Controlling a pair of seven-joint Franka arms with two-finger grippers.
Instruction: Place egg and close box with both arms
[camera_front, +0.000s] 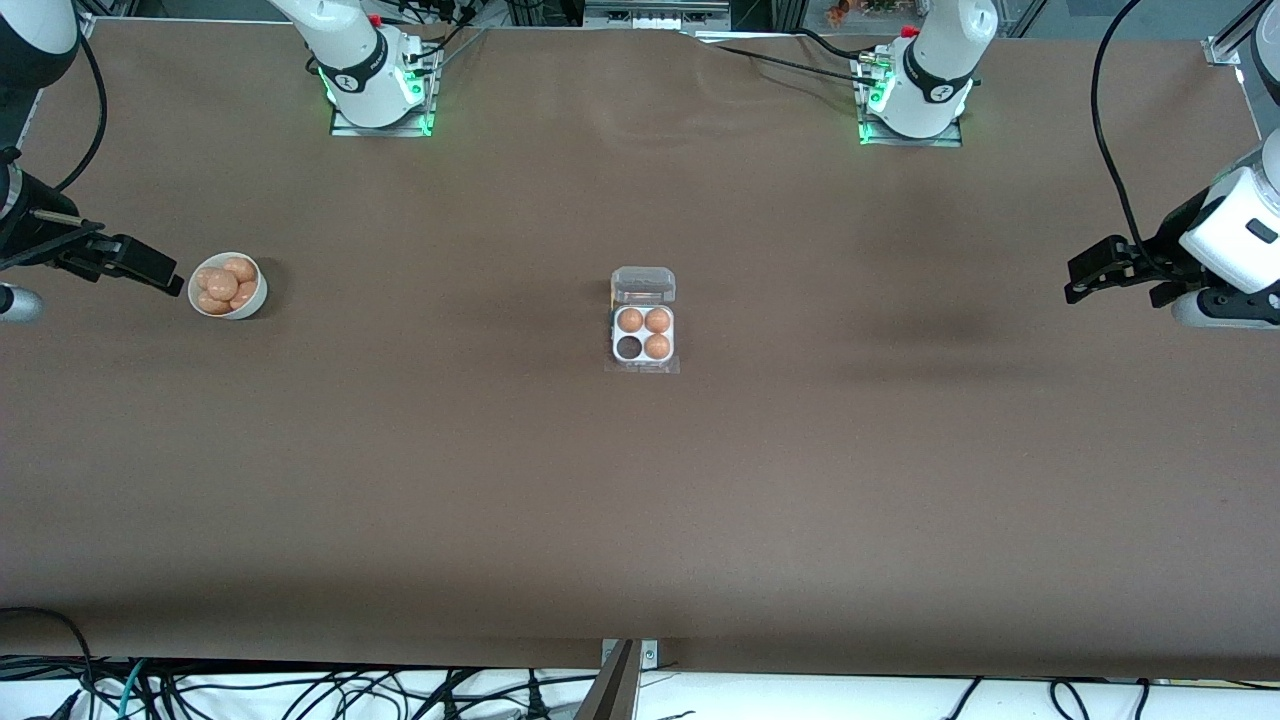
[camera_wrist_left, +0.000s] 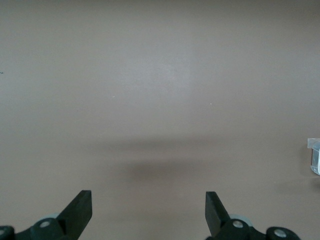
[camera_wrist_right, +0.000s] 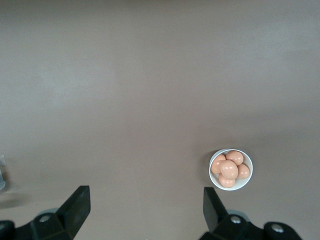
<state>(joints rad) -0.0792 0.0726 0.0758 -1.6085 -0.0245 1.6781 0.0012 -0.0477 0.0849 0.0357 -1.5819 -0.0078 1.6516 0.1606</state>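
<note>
**Wide bare tabletop, two small obstacles**

Open brown tabletop (camera_front: 640, 520) all around the box (camera_front: 643, 332), lid tipped up on its robot-base edge. Only other obstruction: bowl (camera_front: 229, 286) of eggs near the right arm's end, just beside the right gripper (camera_front: 160, 274). Nothing under the left gripper (camera_front: 1085, 280).

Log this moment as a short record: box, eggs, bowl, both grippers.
box: mid-table, clear lid open
cells: three hold eggs, one empty
bowl: white, piled with eggs, toward the right arm's end
left gripper: open, empty, over bare table at the left arm's end
right gripper: open, empty, beside the bowl
task: no egg picked yet
</note>
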